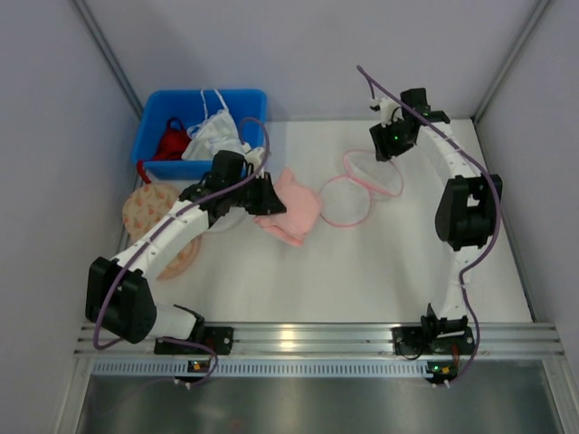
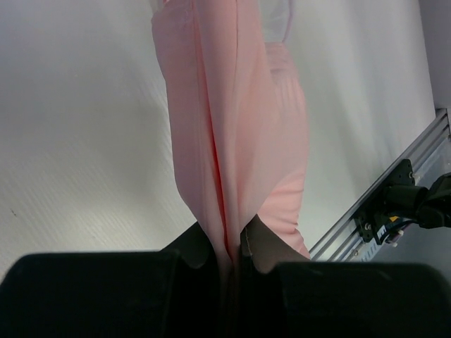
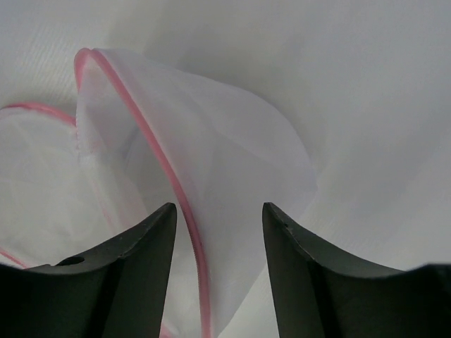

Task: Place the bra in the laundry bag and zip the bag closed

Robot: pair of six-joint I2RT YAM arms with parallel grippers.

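- The left hand is closed hard on the bra. Its two dark fingers pinch a fold of the pale pink fabric, and no gap shows between them.
- From that pinch the bra runs straight ahead of the hand in a long creased drape over the white worktop. The wrist view does not show whether it hangs or lies.
- From above, the bra is a loose heap just past the left hand's fingertips, on the side towards the other arm.
- The right hand stands open, its fingers well apart.
- A raised flap of the laundry bag comes up into that gap. Its pink rim runs down between the fingers, nearer one than the other. I cannot tell whether either finger touches the mesh.
- The rest of the laundry bag lies flat on the worktop just below the right hand, between the two hands. It is two pink-rimmed mesh discs joined at one edge, and the nearer disc sits right beside the bra.
- Behind the left hand is a blue bin holding a red garment and a white garment.
- A beige patterned pouch lies alongside that arm's forearm.
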